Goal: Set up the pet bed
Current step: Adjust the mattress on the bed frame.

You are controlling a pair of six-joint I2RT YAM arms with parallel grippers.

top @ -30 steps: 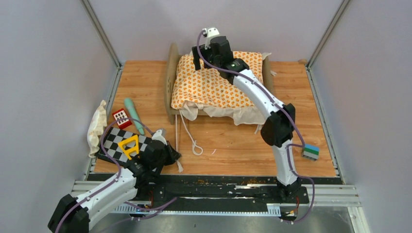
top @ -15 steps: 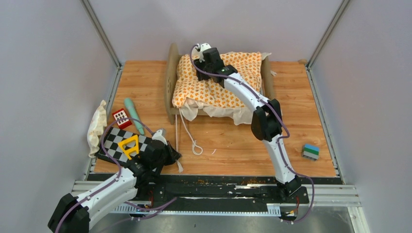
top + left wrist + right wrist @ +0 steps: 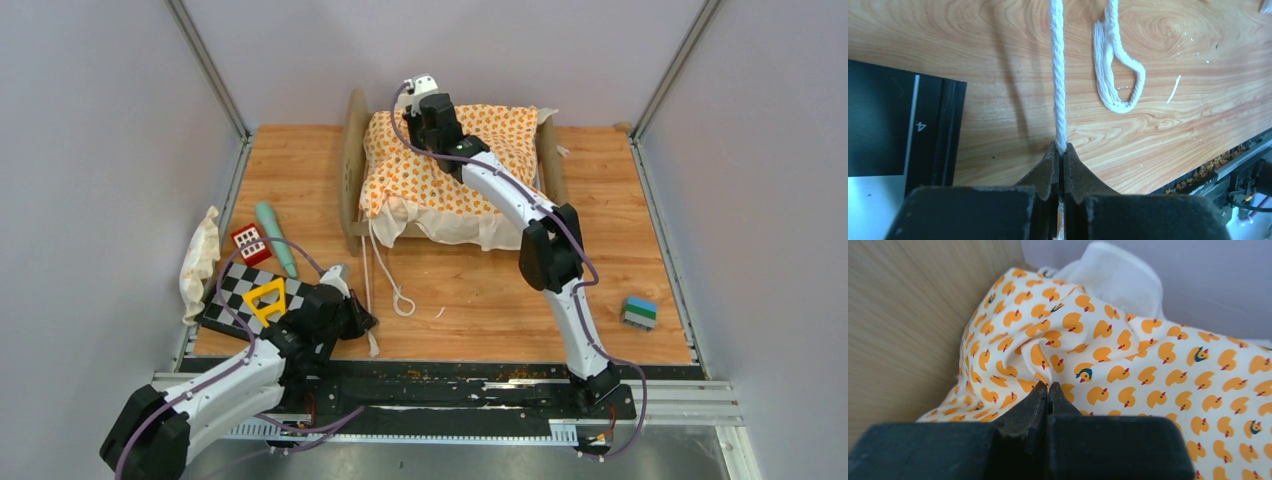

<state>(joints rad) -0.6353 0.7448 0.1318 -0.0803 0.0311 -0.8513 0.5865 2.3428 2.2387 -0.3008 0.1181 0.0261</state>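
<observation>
Right tool (image 3: 1048, 386) has clamped onto a cushion (image 3: 1148, 370) fold; left tool (image 3: 1062, 148) pinches apparently its tie cord (image 3: 1058, 75).

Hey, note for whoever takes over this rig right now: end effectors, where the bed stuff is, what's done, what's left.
Left end effector: shut on a white cord near the front edge of the table; the cord runs toward the duck-print cushion.
Right end effector: shut on a fold of that cushion, beside the bed's left end board.
Pet bed: upright at the table's far middle.
Done: cushion lies on the bed, cream edge hanging over the near side.
Left: probably straighten the cushion and secure the loose cords.
</observation>
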